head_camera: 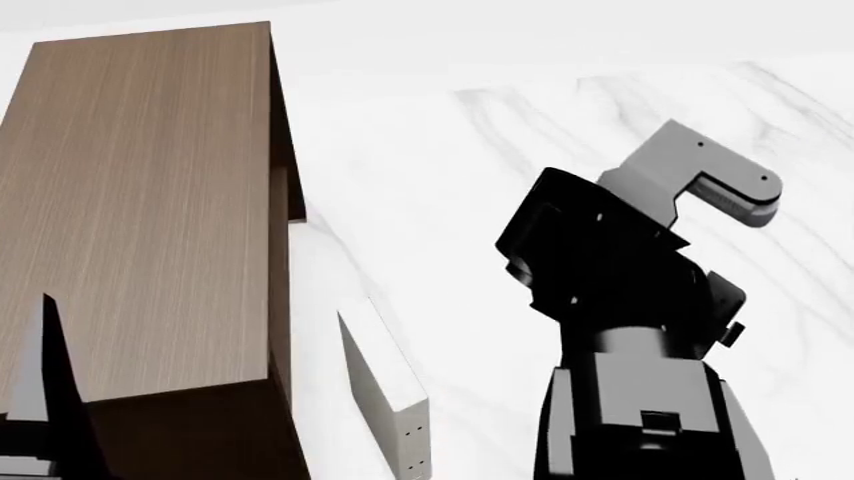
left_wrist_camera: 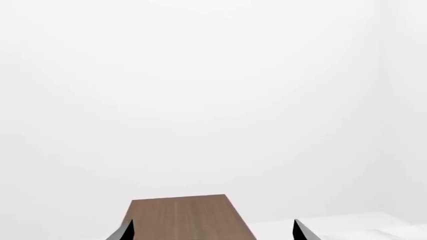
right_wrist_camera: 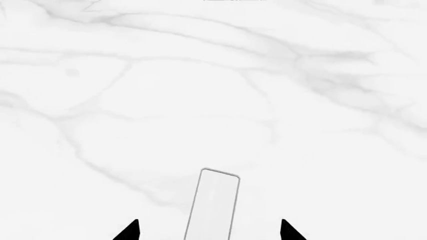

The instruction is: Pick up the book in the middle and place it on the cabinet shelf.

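Note:
The cabinet shelf (head_camera: pixel 147 200) is a tall dark brown wood-grain box with a lighter flat top, at the left of the head view. My left gripper (left_wrist_camera: pixel 213 234) is open and empty above that top (left_wrist_camera: pixel 183 217); one of its fingers (head_camera: pixel 47 375) shows in the head view. My right gripper (right_wrist_camera: pixel 210 231) is open. Between its fingertips, untouched, lies the narrow white edge of a book (right_wrist_camera: pixel 213 205) with a thin grey rim. I cannot tell which book it is. No dark grey cover shows plainly.
An off-white book with small dots (head_camera: pixel 387 395) stands on the white marble floor (head_camera: pixel 441 180) just right of the cabinet. My right arm (head_camera: pixel 627 300) rises over the floor at the right. A plain white wall (left_wrist_camera: pixel 200 90) is behind the cabinet.

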You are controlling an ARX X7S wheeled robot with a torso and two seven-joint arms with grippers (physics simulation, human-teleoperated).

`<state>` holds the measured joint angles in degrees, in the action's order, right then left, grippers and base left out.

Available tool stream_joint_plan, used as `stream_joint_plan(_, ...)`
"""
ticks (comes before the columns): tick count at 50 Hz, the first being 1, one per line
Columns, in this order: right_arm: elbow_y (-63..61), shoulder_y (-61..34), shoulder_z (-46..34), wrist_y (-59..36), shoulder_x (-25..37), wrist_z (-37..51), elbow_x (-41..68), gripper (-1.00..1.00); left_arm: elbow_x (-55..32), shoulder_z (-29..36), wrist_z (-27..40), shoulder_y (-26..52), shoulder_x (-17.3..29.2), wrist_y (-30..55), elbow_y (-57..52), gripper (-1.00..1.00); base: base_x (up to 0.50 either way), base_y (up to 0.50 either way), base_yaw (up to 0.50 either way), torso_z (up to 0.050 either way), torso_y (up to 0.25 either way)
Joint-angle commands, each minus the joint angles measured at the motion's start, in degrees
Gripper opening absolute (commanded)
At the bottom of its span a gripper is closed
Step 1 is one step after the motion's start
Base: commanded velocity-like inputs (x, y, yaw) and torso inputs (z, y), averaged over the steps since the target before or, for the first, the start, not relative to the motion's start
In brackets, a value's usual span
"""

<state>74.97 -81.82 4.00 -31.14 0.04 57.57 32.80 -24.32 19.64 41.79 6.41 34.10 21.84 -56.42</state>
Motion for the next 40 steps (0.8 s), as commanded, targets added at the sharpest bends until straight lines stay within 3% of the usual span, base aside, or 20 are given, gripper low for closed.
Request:
stream_joint_plan(1, 0.0, 0.7, 2.9, -0.5, 0.0, -2.0, -4.9, 1.00, 0.0, -0.2, -0.1, -0.3, 0.4, -1.2, 0.8, 1.00, 0.00, 0.00, 0.00, 0.000, 0.000)
stream_joint_plan(12, 0.0, 2.7, 7.6, -0.6, 0.0, -3.3, -6.6, 1.00, -0.1, 0.1, 0.4, -0.1, 0.6, -0.8, 0.3, 1.00, 0.00, 0.00, 0.00, 0.000, 0.000)
stream_joint_plan(35, 0.0, 4.6, 3.7, -0.1, 0.0, -4.9, -3.8, 1.00, -0.5, 0.3, 1.0, -0.1, 1.1, -1.2, 0.2, 1.00, 0.00, 0.00, 0.00, 0.000, 0.000)
stream_joint_plan(40, 0.0, 5.2, 6.6, 0.5, 0.0, -4.8, -4.8, 1.00, -0.6, 0.4, 1.2, -0.1, 1.2, -1.3, 0.1, 1.00, 0.00, 0.00, 0.00, 0.000, 0.000)
